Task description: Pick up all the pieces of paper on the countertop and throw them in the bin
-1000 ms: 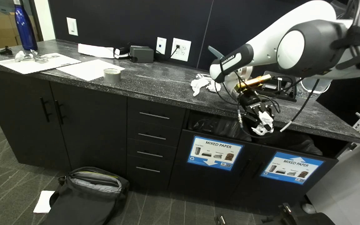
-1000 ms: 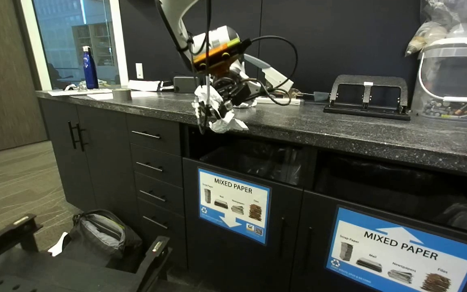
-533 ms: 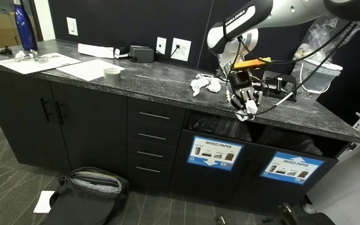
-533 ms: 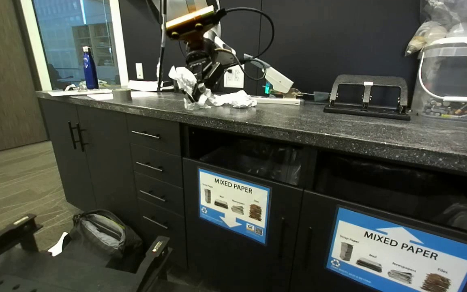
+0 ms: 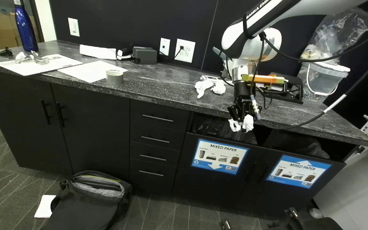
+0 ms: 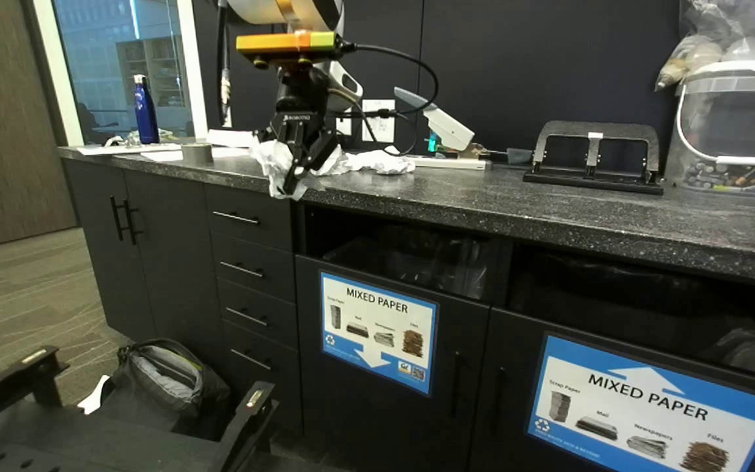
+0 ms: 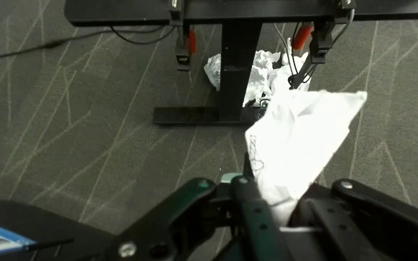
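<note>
Squaring up at the table (image 5: 164, 80), the arm (image 5: 272, 43) has turned its wrist from one slant to another over the last second. Jaws clamped throughout on a crumpled paper wad (image 5: 248, 122); one piece or two, can't tell from where I stand. It now hangs just out past the table's front edge, with carpet (image 7: 85, 152) beneath it in the wrist view.

Reading: delivery step, paper not yet in the bin (image 5: 208, 183). Pointing down there suggests a drop or a tuck into the dark slot (image 5: 214, 125), middle of the frame, directly under the table's edge. Two loose wads (image 5: 204, 86), up and left of the jaws, haven't budged, nor has the small wad (image 5: 20, 57) on the white sheet (image 5: 27, 68), upper left. More trips likely.

Edges: the table sits over the slot, so letting go right here would probably miss onto the carpet. My guess: lower first, then inward under the edge. Out front, toward the black stand (image 7: 240, 47) at the top of the wrist view, looks roomy. Cable (image 5: 334, 103) sags to the right of the paper, close to the edge; could snag. Hole punch (image 6: 620, 133), right of the jaws in an exterior view, stands apart.
</note>
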Action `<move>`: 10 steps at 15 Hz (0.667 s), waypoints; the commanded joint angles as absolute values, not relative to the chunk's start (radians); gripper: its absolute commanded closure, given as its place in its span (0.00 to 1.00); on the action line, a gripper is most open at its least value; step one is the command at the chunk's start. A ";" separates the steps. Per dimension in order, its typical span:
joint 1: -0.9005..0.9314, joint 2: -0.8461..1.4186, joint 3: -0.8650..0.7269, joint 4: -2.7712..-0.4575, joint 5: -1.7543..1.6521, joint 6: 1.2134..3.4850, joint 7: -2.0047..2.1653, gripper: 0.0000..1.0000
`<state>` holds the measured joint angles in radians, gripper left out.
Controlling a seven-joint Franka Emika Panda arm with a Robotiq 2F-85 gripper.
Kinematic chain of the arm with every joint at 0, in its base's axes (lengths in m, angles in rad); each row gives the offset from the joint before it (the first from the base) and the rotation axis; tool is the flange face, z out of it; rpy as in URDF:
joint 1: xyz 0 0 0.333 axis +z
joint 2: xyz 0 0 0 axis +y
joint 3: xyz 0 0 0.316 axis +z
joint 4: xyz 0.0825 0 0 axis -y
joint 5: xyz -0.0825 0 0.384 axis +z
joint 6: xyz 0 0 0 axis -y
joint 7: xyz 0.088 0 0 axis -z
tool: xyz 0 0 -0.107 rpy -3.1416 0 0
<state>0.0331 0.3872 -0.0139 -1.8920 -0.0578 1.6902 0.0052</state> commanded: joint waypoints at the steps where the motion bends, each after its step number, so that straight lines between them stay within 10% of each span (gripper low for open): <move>1: 0.016 0.281 0.015 -2.146 -0.062 1.963 -0.113 0.90; 10: 0.025 0.430 -0.004 -2.332 -0.165 2.710 -0.163 0.89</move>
<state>0.0318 0.3630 0.0042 -2.3333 -0.1296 2.5158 -0.1860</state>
